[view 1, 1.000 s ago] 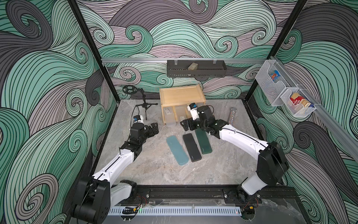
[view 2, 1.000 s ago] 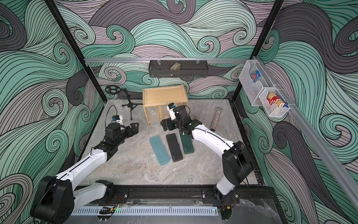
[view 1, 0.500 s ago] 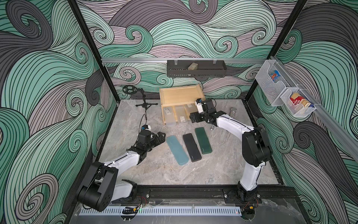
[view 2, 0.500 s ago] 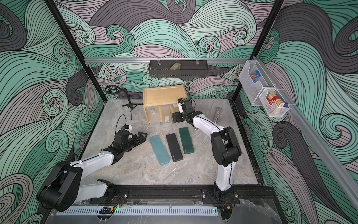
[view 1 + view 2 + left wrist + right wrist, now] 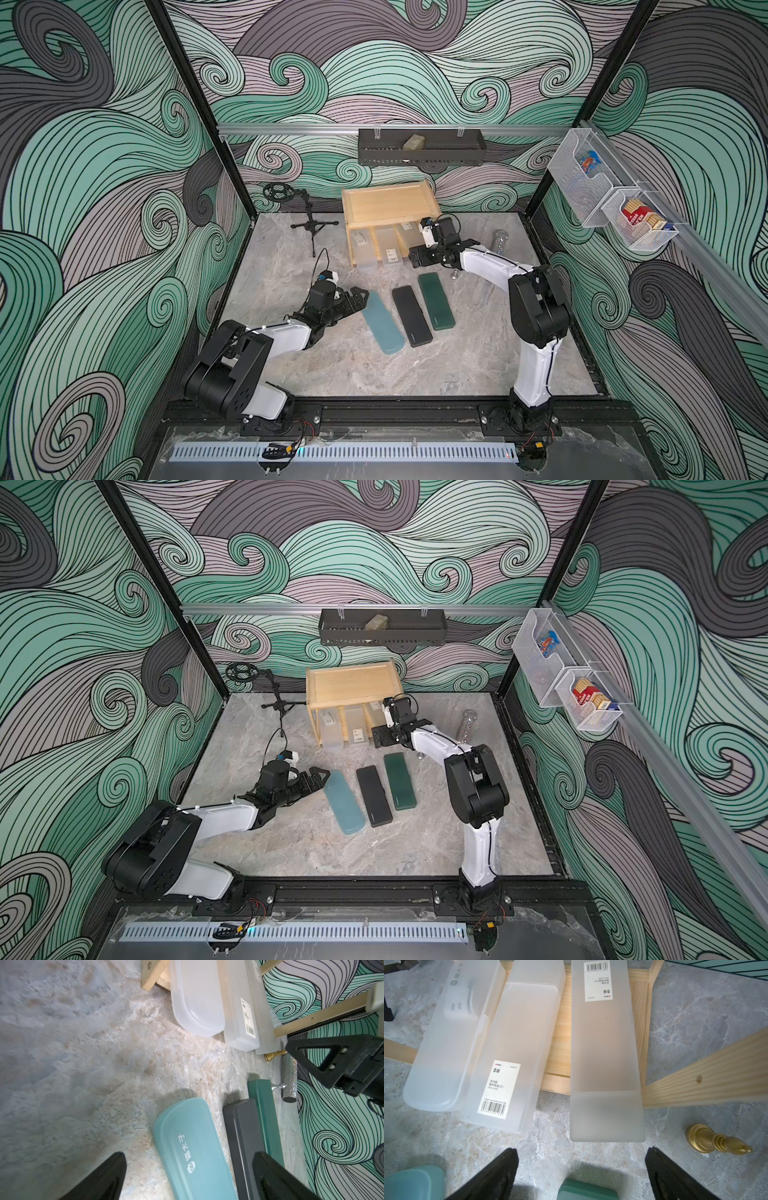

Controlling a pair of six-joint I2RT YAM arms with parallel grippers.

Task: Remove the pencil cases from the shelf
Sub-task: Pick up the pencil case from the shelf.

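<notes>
In both top views, a small light wooden two-tier shelf (image 5: 386,203) stands at the back of the grey marbled counter (image 5: 332,374). Three frosted translucent plastic pencil cases (image 5: 388,249) jut from its lower tier. Three opaque oblong cases lie side by side on the counter in front: a teal-blue case (image 5: 382,322), a black case (image 5: 411,316) and a dark green case (image 5: 435,301). The left arm (image 5: 282,336) lies low, its tip just beside the teal-blue case's end, while the right arm (image 5: 490,262) reaches the shelf front.

In the left wrist view, the left jaws are spread wide and empty. The teal-blue case (image 5: 193,1147) shows between the black fingertips (image 5: 104,1178).

In the right wrist view, the right jaws are equally wide and hold nothing. They sit just short of the frosted case nearest that arm (image 5: 606,1053).
</notes>
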